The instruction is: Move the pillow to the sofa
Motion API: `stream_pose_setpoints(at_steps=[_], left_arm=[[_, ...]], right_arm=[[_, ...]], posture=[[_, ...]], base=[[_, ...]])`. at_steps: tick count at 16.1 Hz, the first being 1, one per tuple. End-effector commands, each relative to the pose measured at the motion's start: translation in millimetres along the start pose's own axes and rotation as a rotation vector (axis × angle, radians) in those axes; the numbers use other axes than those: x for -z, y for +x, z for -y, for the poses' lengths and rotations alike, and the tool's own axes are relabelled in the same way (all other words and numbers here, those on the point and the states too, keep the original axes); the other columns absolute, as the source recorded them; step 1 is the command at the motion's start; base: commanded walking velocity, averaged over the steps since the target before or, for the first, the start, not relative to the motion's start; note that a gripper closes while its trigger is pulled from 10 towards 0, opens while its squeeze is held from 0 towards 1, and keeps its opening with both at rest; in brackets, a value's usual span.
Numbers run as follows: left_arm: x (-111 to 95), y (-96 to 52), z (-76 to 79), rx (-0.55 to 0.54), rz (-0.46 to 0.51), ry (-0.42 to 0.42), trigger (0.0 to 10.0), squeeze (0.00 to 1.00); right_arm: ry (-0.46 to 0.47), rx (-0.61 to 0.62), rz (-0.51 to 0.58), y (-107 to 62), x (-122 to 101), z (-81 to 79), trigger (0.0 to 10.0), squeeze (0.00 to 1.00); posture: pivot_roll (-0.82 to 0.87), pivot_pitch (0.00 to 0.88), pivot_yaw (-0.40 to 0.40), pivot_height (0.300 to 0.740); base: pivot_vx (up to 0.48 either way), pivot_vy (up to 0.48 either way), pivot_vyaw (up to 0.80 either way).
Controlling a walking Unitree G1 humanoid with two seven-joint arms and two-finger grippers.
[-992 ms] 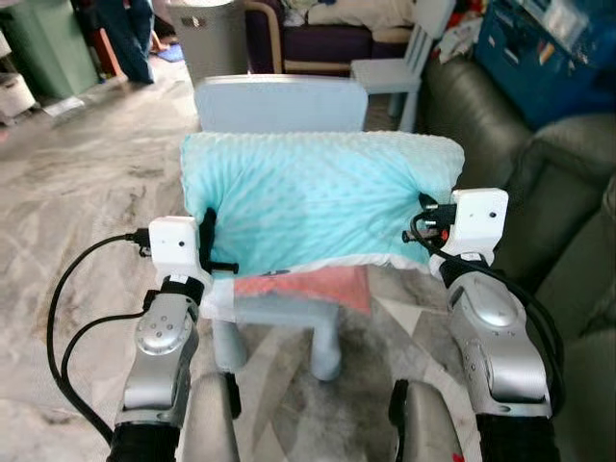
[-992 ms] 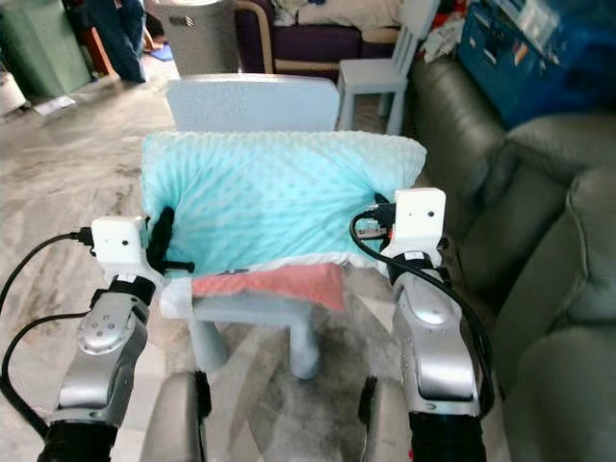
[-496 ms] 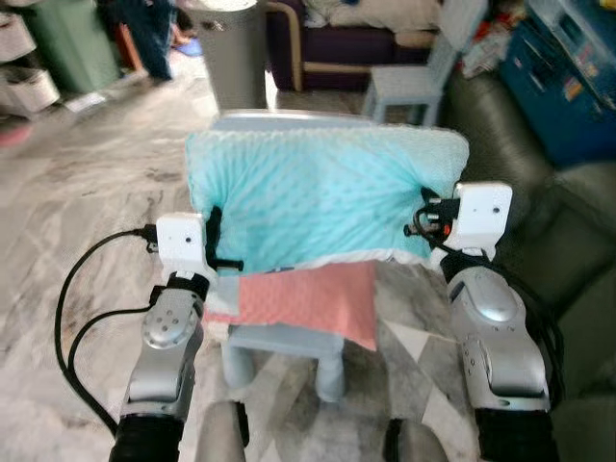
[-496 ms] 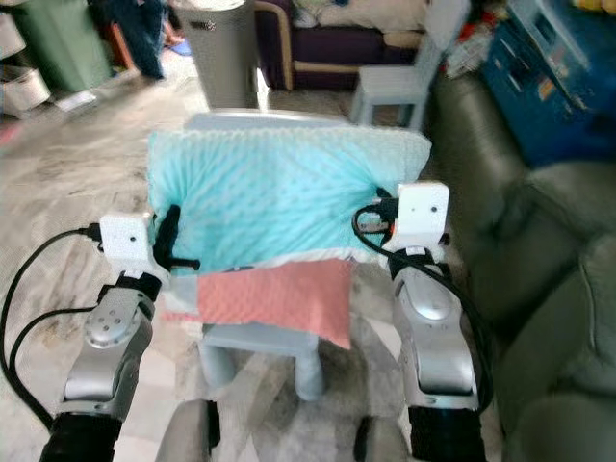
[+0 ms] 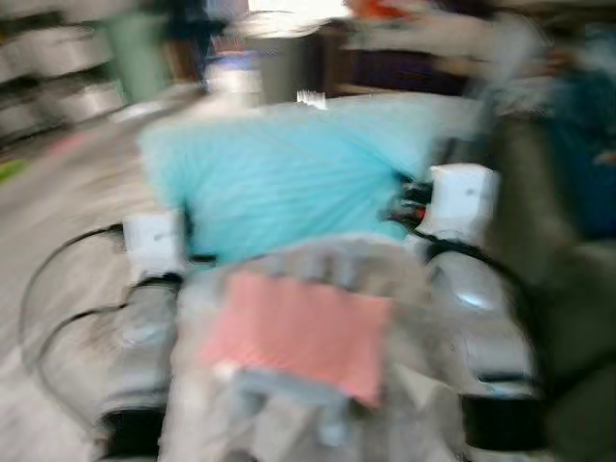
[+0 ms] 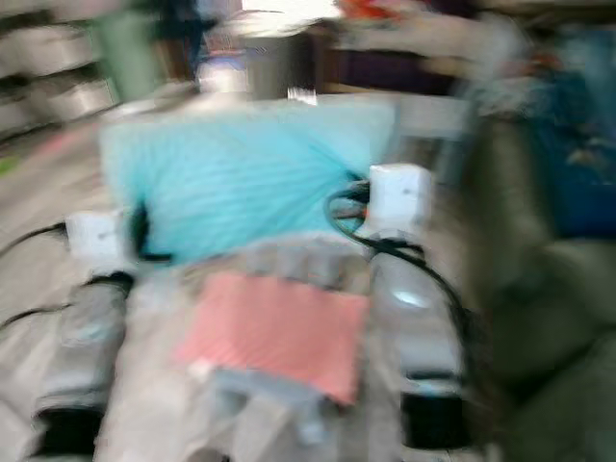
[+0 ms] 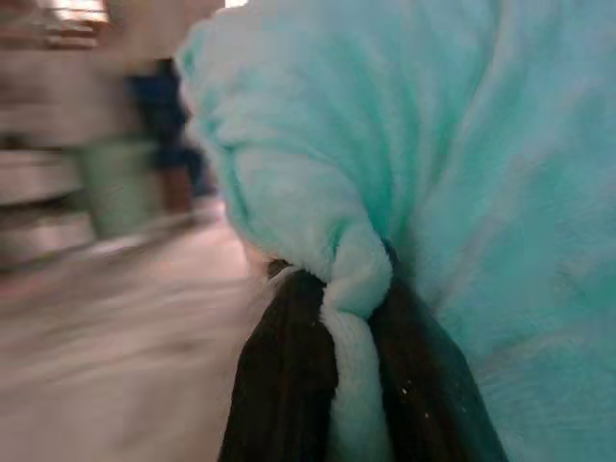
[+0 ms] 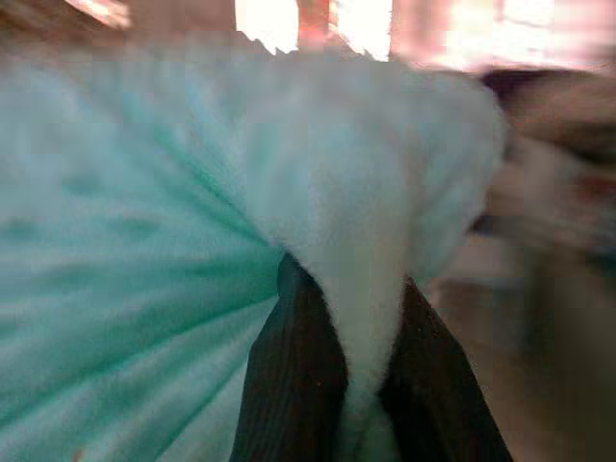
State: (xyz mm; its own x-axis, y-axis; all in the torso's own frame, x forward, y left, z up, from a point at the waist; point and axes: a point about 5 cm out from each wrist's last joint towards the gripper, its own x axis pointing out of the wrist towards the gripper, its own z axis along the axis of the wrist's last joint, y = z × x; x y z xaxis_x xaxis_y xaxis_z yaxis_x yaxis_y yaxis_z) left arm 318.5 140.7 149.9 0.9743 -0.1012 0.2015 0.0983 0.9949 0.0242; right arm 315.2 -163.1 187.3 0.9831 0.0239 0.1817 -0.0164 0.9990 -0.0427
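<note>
the left gripper (image 7: 351,385) is clenched on a bunched fold at one end of the pillow (image 5: 289,183), the pale turquoise fabric squeezed between its two black fingers (image 7: 284,385); the right gripper (image 8: 371,385) pinches the opposite end the same way, a ridge of plush gathered between its fingers (image 8: 294,385); seen from the head, the pillow hangs lifted between the two wrists, its long axis running crosswise from left arm to right arm, level with the white wrist housings; below it lies a pink cushion (image 5: 298,332) on what looks like a small pale seat, though blur hides its outline; the whole head view is smeared, so the camera seems to be swinging; the dark sofa (image 5: 568,269) stands off to the robot's right, nearer the right arm than the left; judging from this, the coming move is a turn and carry rightward, with the right end of the pillow leading toward the cushions and both grips needing to stay firm.
</note>
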Motion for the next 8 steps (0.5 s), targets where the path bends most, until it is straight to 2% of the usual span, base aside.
stream_pose_setpoints(at_steps=[1, 5, 8], left_arm=[[5.1, -6.5, -17.3, -0.039, -0.019, 0.037, 10.0, 0.0], [6.6, -5.8, -16.0, -0.042, -0.027, 0.035, 10.0, 0.0], [14.7, -5.4, -10.8, -0.041, -0.09, 0.047, 10.0, 0.0]], right_arm=[[0.027, -0.024, 0.033, 4.4, -8.7, -12.8, 10.0, 0.0], [0.028, -0.017, 0.045, 5.5, -12.1, -11.0, 10.0, 0.0], [0.028, -0.015, 0.044, 6.7, -12.3, -9.6, 10.0, 0.0]], posture=[[-0.04, 0.0, 0.038, 0.74], [-0.04, 0.0, 0.037, 0.74], [-0.04, 0.0, 0.03, 0.74]], base=[[0.0, 0.0, 0.0], [0.0, 0.0, 0.0], [0.0, 0.0, 0.0]])
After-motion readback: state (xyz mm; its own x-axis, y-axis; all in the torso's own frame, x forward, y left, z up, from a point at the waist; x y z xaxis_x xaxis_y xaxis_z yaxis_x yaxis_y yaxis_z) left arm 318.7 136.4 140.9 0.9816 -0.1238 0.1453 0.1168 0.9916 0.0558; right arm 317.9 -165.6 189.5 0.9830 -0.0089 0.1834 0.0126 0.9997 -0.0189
